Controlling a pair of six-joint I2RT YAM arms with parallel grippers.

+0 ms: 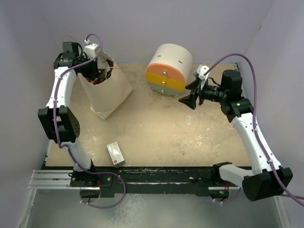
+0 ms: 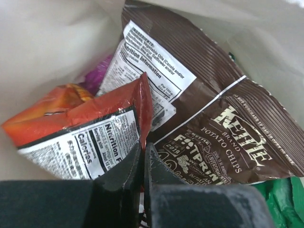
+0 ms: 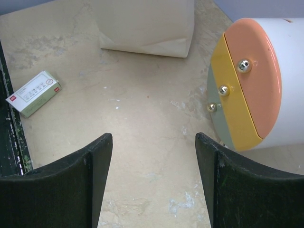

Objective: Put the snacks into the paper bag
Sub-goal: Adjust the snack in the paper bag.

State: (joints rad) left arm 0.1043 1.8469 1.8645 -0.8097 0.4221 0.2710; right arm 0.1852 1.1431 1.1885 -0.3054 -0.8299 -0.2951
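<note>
The cream paper bag (image 1: pixel 108 92) stands at the back left; its inner wall (image 2: pixel 47 38) fills the left wrist view. My left gripper (image 2: pixel 143 152) reaches down into the bag's mouth (image 1: pixel 97 76) and is shut on the edge of a red-brown chip bag (image 2: pixel 107 107). Beside that packet in the bag lie a dark brown Kettle chip bag (image 2: pixel 223 118), an orange pack (image 2: pixel 40 116), a purple pack (image 2: pixel 97 76) and a green bag (image 2: pixel 280 194). My right gripper (image 1: pixel 189 100) (image 3: pixel 154 140) is open and empty, held above the table's middle right.
The round white-orange-yellow drawer unit (image 1: pixel 168 69) (image 3: pixel 256 80) stands at the back centre, just left of my right gripper. A small white box with red marks (image 1: pixel 115 153) (image 3: pixel 34 93) lies near the table's front edge. The paper bag also shows in the right wrist view (image 3: pixel 147 26).
</note>
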